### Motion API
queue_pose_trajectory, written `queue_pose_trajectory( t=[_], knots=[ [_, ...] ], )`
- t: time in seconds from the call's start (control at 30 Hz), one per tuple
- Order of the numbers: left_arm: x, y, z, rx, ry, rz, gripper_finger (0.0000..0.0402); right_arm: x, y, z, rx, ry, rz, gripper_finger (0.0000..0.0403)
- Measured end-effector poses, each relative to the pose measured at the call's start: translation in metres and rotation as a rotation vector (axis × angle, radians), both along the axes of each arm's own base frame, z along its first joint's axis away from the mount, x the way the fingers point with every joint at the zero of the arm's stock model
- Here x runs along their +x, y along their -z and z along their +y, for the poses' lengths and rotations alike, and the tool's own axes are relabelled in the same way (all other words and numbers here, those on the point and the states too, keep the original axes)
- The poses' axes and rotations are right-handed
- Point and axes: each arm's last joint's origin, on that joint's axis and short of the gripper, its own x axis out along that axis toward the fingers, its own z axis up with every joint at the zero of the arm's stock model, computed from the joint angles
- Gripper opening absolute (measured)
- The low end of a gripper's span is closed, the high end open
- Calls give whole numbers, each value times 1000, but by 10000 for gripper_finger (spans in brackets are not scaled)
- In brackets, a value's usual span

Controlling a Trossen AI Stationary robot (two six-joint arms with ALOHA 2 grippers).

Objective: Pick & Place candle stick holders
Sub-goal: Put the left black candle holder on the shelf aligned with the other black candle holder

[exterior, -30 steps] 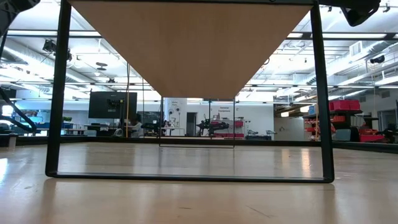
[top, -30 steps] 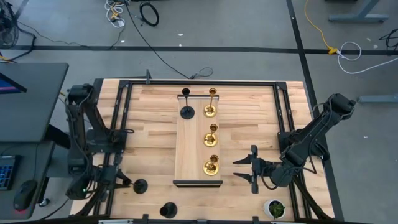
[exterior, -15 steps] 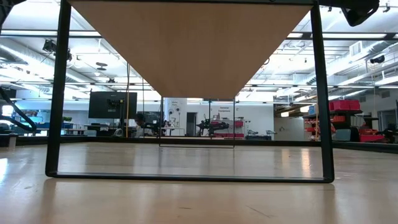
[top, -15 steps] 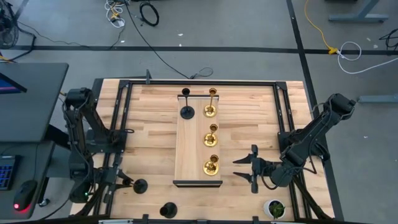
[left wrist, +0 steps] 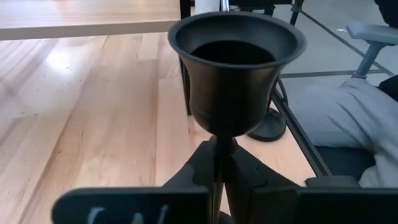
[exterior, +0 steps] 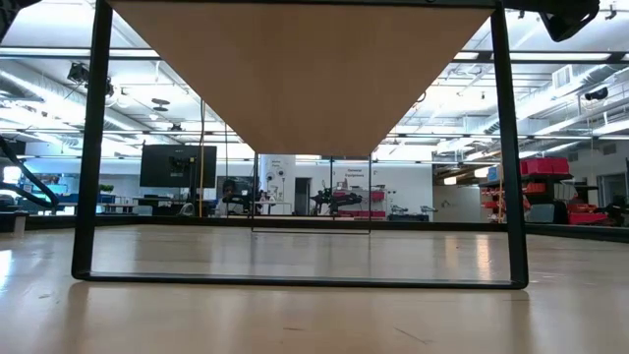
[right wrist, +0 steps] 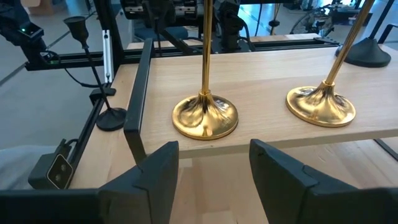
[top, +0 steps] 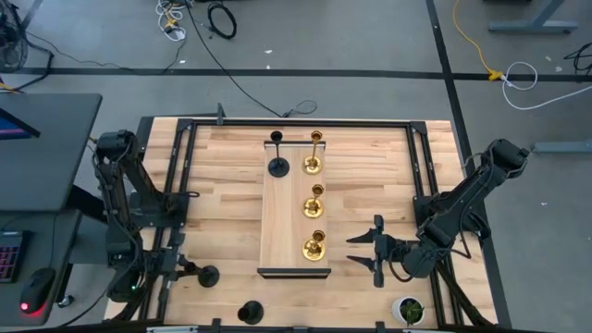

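Note:
Three gold candlesticks (top: pixel 314 205) and one black candlestick (top: pixel 276 166) stand on their bases on a raised wooden board (top: pixel 282 231) at the table's middle. Two more black candlesticks are near the front left: one (top: pixel 248 313) stands free, and my left gripper (top: pixel 185 269) is shut on the other (top: pixel 208 275), whose cup fills the left wrist view (left wrist: pixel 236 68). My right gripper (top: pixel 375 252) is open and empty just right of the board, facing the nearest gold candlestick (right wrist: pixel 205 118). My left gripper pinches the black candlestick's thin stem (left wrist: pixel 219 149) just below the cup, between its two fingers. The fingers come in about level from the table's left side and lie across the stem. The candlestick is upright; whether its base (top: pixel 208 275) is clear of the table, I cannot tell.
The board has a black frame under it (exterior: pixel 295 280) and a black end bar (top: pixel 294 272). Black rails (top: pixel 176 185) run along the table's left and right sides. A small green plant in a white pot (top: pixel 407 310) stands at the front right corner.
My left arm has eased a little toward the table's middle. The black candlestick's base stays where it was.

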Motion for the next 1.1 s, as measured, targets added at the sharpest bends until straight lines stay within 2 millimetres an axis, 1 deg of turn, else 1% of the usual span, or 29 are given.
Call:
queue_pose_trajectory(
  t=[0.2, 0.33, 0.5, 0.77, 0.93, 1.1],
  knots=[
    [0, 0, 0, -5, 0, 1, 27, 0, 0, 0, 0, 0, 0, 196],
    [0, 0, 0, -3, -4, -7, 13, 0, 0, 0, 0, 0, 0, 196],
    [1, -1, 1, -1, -30, -50, 16, 0, 0, 0, 0, 0, 0, 196],
    [13, -3, 4, -12, -98, -53, 12, 0, 0, 0, 0, 0, 0, 196],
    [22, -11, 11, -9, -131, -63, 13, 0, 0, 0, -1, 0, 0, 196],
    [30, -33, 17, 15, -132, -86, 12, 0, 0, 0, -1, 1, 0, 196]
  ],
)
